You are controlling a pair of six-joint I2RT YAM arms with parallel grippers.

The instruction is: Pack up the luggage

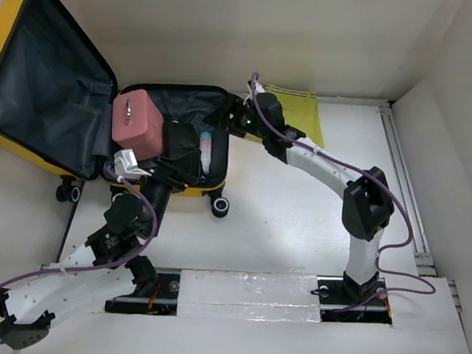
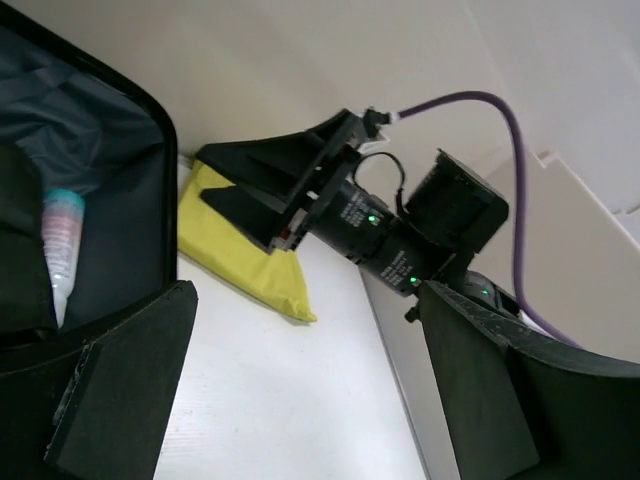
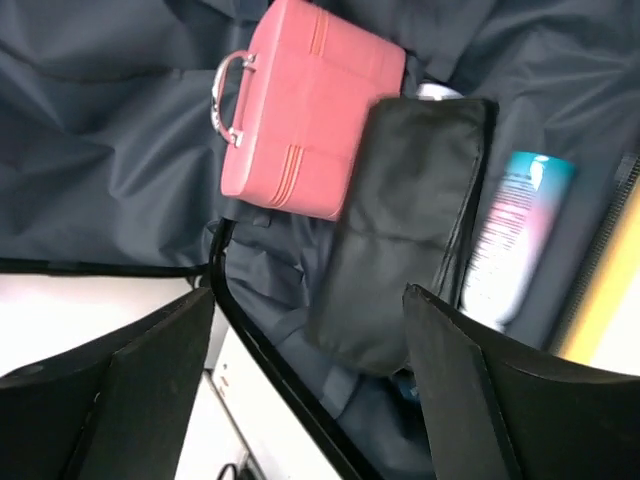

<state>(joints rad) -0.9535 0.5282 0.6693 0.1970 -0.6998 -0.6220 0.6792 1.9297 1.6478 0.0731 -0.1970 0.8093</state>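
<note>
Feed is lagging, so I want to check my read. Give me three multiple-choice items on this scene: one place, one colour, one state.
1. Where is the yellow garment? A) on the table beside the suitcase B) inside the suitcase C) under it
2. What colour is the boxy pouch in the suitcase? A) green B) white C) pink
3. The right gripper is: A) shut on the garment B) open, holding nothing C) shut on the pouch
Answers: 1 A, it lies on the table past the suitcase's right edge; 2 C, its shell is pink; 3 B, its fingers stand wide apart, gripping nothing.
</note>
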